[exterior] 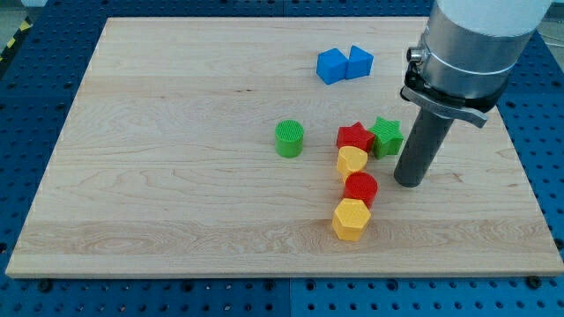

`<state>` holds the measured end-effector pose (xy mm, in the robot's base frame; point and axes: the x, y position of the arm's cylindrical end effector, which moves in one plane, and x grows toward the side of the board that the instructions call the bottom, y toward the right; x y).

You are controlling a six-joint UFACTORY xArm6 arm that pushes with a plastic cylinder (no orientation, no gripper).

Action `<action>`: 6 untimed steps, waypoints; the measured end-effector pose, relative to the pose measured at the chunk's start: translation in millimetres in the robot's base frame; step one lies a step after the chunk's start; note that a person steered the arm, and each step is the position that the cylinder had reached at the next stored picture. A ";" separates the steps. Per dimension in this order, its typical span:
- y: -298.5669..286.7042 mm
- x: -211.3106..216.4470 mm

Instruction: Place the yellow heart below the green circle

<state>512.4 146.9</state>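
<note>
Sitting near the middle of the board (176, 132), the yellow heart (352, 161) is seen touching the red star (354, 136) above it and the red circle (360, 187) below it. These 3 are part of a line of 4 blocks that runs down the view; the last one, a yellow hexagon (350, 219), is at the bottom and touches the red circle. The green circle (289, 139) is found to the view's left of the heart and a little higher, with a clear gap between them. It stands alone. A green star (386, 136) is pressed against the red star on its right side. Just to the right of the green star and the heart, the dark rod is seen standing up straight, and my tip (410, 182) is set down on the wood beside the red circle, near it but not touching. No block is touched by the tip. No pincer is fitted to the rod, so nothing is grasped. Near the view's top, 2 blue blocks (344, 64) are seen side by side and touching, well apart from the rest; the left one looks like a cube, the right one like a triangle.
</note>
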 end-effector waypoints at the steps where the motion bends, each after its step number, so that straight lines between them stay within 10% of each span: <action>1: -2.6 -6.0; 6: -92.5 -4.6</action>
